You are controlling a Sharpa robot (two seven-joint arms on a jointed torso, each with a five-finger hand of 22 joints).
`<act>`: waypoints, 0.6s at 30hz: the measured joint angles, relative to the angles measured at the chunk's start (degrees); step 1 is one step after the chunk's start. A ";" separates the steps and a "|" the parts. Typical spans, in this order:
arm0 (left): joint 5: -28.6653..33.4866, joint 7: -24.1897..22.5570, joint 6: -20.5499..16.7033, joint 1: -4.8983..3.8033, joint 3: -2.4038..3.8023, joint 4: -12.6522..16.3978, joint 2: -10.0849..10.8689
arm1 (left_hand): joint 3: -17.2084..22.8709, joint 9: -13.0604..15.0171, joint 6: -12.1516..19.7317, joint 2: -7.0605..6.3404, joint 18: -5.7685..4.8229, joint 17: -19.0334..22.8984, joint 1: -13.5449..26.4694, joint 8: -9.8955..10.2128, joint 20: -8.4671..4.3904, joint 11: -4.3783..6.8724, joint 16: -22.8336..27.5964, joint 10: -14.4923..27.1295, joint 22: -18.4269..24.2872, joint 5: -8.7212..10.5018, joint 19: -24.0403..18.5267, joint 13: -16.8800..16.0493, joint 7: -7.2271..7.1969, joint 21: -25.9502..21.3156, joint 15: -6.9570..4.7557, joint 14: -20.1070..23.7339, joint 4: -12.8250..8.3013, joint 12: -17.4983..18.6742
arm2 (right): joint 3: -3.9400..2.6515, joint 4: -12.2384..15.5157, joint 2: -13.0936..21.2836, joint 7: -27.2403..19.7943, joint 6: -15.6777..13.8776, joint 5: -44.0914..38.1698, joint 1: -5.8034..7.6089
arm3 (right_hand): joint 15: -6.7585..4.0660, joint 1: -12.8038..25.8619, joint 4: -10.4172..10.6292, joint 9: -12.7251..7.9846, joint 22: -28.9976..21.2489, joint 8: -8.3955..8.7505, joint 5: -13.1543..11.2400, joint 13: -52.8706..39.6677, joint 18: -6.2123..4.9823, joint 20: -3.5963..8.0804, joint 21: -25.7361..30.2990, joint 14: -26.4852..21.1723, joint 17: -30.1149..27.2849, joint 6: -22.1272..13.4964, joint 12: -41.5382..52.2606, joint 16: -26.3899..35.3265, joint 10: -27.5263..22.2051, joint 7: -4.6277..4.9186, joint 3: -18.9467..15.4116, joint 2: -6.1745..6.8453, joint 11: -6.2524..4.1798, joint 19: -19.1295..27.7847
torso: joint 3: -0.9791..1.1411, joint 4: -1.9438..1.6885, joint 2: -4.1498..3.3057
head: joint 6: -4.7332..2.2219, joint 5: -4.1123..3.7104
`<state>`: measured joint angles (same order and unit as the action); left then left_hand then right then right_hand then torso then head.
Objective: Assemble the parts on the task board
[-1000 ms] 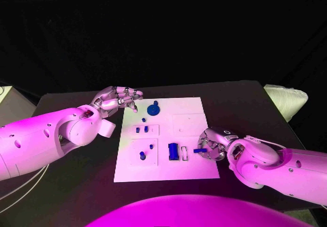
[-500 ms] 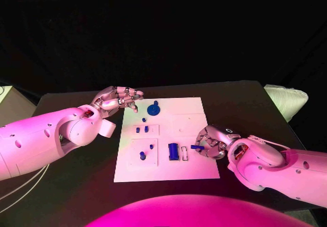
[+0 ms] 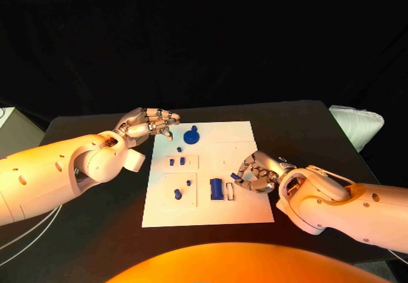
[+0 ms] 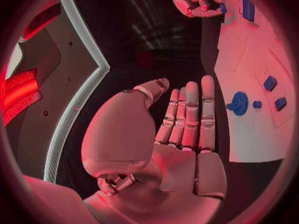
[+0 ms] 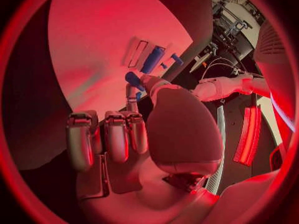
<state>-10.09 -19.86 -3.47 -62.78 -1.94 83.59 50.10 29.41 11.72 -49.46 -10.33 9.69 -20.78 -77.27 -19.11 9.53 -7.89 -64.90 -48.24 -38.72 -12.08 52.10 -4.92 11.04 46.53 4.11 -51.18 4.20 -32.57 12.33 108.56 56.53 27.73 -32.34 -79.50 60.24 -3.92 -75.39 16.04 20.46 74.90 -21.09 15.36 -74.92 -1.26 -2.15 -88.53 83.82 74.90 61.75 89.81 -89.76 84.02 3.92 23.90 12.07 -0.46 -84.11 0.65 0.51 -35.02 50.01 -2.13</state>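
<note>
Right wrist view shows the right robot hand (image 5: pixel 134 134) pinching a blue part (image 5: pixel 134 79); left robot hand (image 3: pixel 150 122) empty, fingers apart.

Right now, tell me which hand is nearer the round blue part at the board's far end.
Left. The left hand hovers just beside the round blue part; the right hand is at the board's near right side.
</note>
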 measured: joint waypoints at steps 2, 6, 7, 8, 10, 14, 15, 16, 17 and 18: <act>-0.01 0.00 0.04 0.00 0.00 0.10 0.00 | 0.00 -0.15 0.31 0.00 0.00 0.00 0.00 0.00 0.00 -0.20 0.00 0.47 0.08 0.00 0.00 0.07 -0.31 -0.22 0.00 0.00 0.00 0.00 | 0.00 -0.33 -0.58 0.27 0.02 1.02 -0.05 | 0.00 0.13 0.00 0.04 0.00 0.00 -0.21 0.00 0.00 0.00 0.00 0.00 0.04 0.12 0.00 0.00 0.00 -0.12 0.00 -0.13 0.00 0.00 | 0.01 0.01 -0.02 | 0.00 0.05; -0.04 -0.14 0.16 0.00 0.00 0.17 0.00 | 0.00 -0.16 0.32 0.00 0.00 0.00 0.00 0.00 0.00 -0.31 0.00 0.95 0.08 0.00 0.00 0.15 -0.32 -0.22 0.00 0.00 0.00 0.00 | 0.01 -0.86 -1.54 0.97 0.49 2.56 -0.46 | 0.00 0.83 0.15 0.24 0.00 0.00 -0.42 0.00 0.00 0.00 0.00 0.00 0.05 0.14 0.00 0.00 0.00 -0.14 0.15 -0.18 0.00 0.00 | 0.04 0.03 -0.04 | 0.00 0.19; -0.04 -0.17 0.20 0.00 0.00 0.18 0.00 | -0.01 -0.17 0.32 -0.02 0.00 0.00 0.02 0.00 0.00 -0.30 0.00 0.94 0.08 0.00 0.00 0.16 -0.32 -0.22 0.00 0.00 0.01 0.00 | 0.02 -0.98 -1.76 1.15 0.70 2.89 -0.56 | 0.00 1.34 0.15 0.35 0.00 0.00 -0.42 0.00 0.00 0.00 0.00 0.00 0.05 0.19 0.00 0.00 0.00 -0.19 0.16 -0.21 0.00 0.00 | 0.05 0.03 -0.04 | 0.00 0.20; -0.05 -0.20 0.24 0.00 0.00 0.20 0.02 | -0.16 -0.21 0.32 -0.10 0.00 0.00 0.10 0.00 0.00 -0.30 0.00 0.94 0.08 0.00 0.00 0.21 -0.32 -0.22 0.00 0.00 0.16 0.14 | 0.04 -1.07 -1.96 1.34 0.92 3.22 -0.64 | 0.00 1.43 0.15 0.35 0.00 0.00 -0.42 0.00 -0.01 0.00 0.00 0.00 0.05 0.22 0.00 0.00 0.00 -0.22 0.15 -0.24 0.00 0.00 | 0.05 0.03 -0.04 | 0.00 0.22; -0.06 -0.26 0.35 0.00 0.00 0.23 0.04 | -0.16 -0.22 0.32 -0.17 0.00 0.00 0.17 0.00 0.00 -0.30 0.00 0.94 0.08 0.00 0.00 0.21 -0.32 -0.22 0.00 0.00 0.16 0.20 | 0.04 -1.27 -2.34 1.77 1.47 3.94 -0.78 | 0.00 1.63 0.16 0.35 0.00 0.00 -0.43 0.00 -0.01 0.00 0.00 0.00 0.05 0.28 0.00 0.00 0.00 -0.28 0.16 -0.39 0.00 0.00 | 0.05 0.03 -0.04 | 0.00 0.26; -0.07 -0.35 0.53 0.00 0.00 0.28 0.04 | -0.16 -0.22 0.32 -0.31 0.00 0.00 0.31 0.00 0.00 -0.30 0.00 0.94 0.13 0.00 0.00 0.21 -0.32 -0.22 0.00 0.00 0.16 0.19 | 0.04 -1.52 -2.89 2.48 2.29 5.08 -0.96 | 0.00 3.03 0.27 0.26 0.01 -0.36 0.99 0.00 -0.01 0.00 0.00 0.00 0.04 0.49 0.00 0.00 0.00 -0.49 0.05 -0.29 0.00 0.00 | 0.05 0.03 -0.04 | 0.00 0.46; -0.08 -0.37 0.57 0.00 0.00 0.28 0.04 | -0.16 -0.21 0.32 -0.31 0.00 0.00 0.31 0.00 0.00 -0.27 0.00 1.31 0.13 0.00 0.00 0.21 -0.32 -0.22 0.12 0.12 0.16 0.19 | 0.04 -1.53 -3.01 2.65 2.45 5.30 -0.99 | 0.00 3.03 0.33 0.26 0.03 -0.43 1.41 0.00 -0.01 0.00 0.00 0.00 0.04 0.49 0.00 0.00 0.00 -0.49 -0.04 -0.29 0.00 0.00 | 0.05 0.04 -0.04 | 0.00 0.52; -0.08 -0.39 0.61 0.00 0.00 0.28 0.04 | -0.16 -0.21 0.35 -0.31 0.00 0.00 0.31 0.00 0.00 -0.43 0.00 1.48 0.13 -0.13 0.00 0.30 -0.29 -0.34 0.20 0.20 0.16 0.35 | 0.04 -1.54 -3.12 2.79 2.60 5.49 -1.02 | -0.02 3.32 0.30 0.26 0.04 -0.44 1.63 0.01 0.00 0.00 0.00 0.02 0.04 0.49 0.00 0.00 0.00 -0.49 -0.07 -0.26 0.00 0.00 | 0.06 0.03 -0.04 | 0.00 0.58; -0.08 -0.42 0.65 0.00 0.00 0.28 0.04 | -0.16 -0.24 0.53 -0.31 0.00 0.00 0.31 0.00 0.00 -0.41 0.00 1.91 0.18 -0.20 0.00 0.39 -0.10 -0.52 0.20 0.20 0.16 0.60 | 0.04 -1.55 -3.27 2.99 2.77 5.72 -1.04 | -0.17 3.49 0.21 0.26 0.05 -0.44 1.65 0.01 0.00 0.00 0.00 0.17 0.04 0.64 0.00 0.00 0.00 -0.58 -0.16 -0.31 0.00 0.00 | 0.07 0.03 -0.04 | 0.00 0.66; -0.09 -0.43 0.68 0.00 0.00 0.28 0.04 | -0.16 -0.28 0.53 -0.31 0.00 0.00 0.31 0.00 0.00 -0.46 0.00 2.22 0.22 -0.29 0.00 0.44 -0.10 -0.55 0.20 0.20 0.16 0.63 | 0.04 -1.57 -3.37 3.12 2.88 5.88 -1.05 | -0.20 3.49 0.16 0.25 0.05 -0.44 1.65 0.01 0.00 0.00 0.00 0.21 0.04 0.82 0.00 0.00 0.00 -0.56 -0.21 -0.31 0.00 0.00 | 0.07 0.03 -0.04 | 0.00 0.69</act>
<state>-10.18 -20.29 -2.78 -62.78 -1.94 83.87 50.14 29.25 11.44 -48.93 -10.64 9.70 -20.78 -76.96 -19.11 9.53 -8.35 -64.90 -46.02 -38.50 -12.37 52.10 -4.48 10.93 45.98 4.32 -50.98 4.36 -31.94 12.38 106.99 53.16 30.86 -29.46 -73.62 59.18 -4.12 -71.89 16.20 20.71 74.95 -21.53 17.01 -74.91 -1.26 -2.15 -88.53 84.02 74.94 62.57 89.80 -89.76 84.02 3.35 23.70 11.76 -0.45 -84.11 0.71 0.54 -35.06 50.01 -1.44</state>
